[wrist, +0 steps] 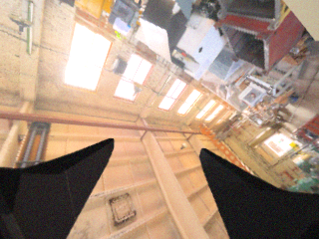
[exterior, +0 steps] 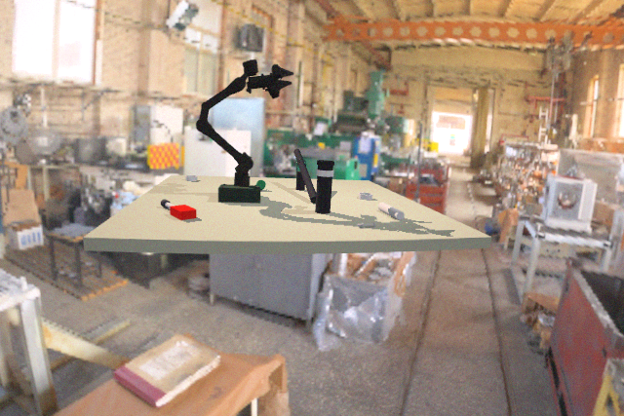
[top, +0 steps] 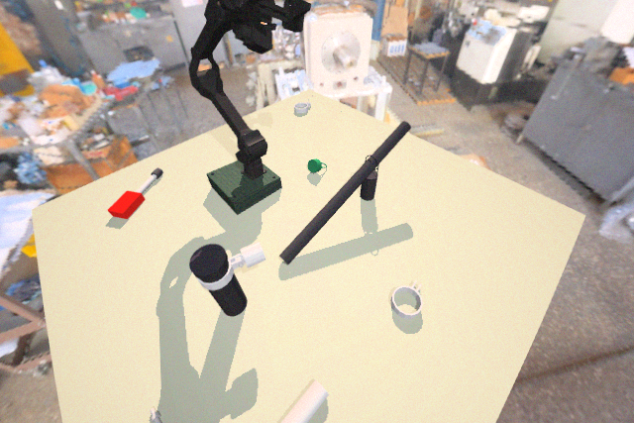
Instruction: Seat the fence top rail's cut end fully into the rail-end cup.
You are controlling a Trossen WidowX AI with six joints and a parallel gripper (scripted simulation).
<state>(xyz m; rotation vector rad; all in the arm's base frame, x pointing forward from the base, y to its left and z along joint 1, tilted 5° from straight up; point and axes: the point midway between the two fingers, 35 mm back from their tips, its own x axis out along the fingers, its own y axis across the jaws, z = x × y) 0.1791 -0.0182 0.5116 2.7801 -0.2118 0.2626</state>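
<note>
The dark rail (top: pixel 327 213) (exterior: pixel 305 177) runs through the loop cap (top: pixel 370 158) on the thin post (top: pixel 368 188) and slopes down toward the big post (top: pixel 231 299) (exterior: pixel 323 197). Its low end is outside the pale rail-end cup (top: pixel 253 256), with a gap between them, and lies well below band height. The brace band (top: pixel 219 281) (exterior: pixel 325 173) is up near the post cap (top: pixel 208 261). The cup is not visible in the exterior view. My gripper (top: pixel 287 28) (exterior: pixel 292 78) (wrist: pixel 158 147) is open and empty, high above the table, away from the rail.
A red-handled tool (top: pixel 126 204) (exterior: pixel 182 211) lies left of the arm's green base (top: pixel 243 186). A green round piece (top: pixel 314 165) is between base and rail. Grey rings (top: pixel 406 301) (top: pixel 302 108) and a white cylinder (top: pixel 306 401) (exterior: pixel 391 210) lie on the table.
</note>
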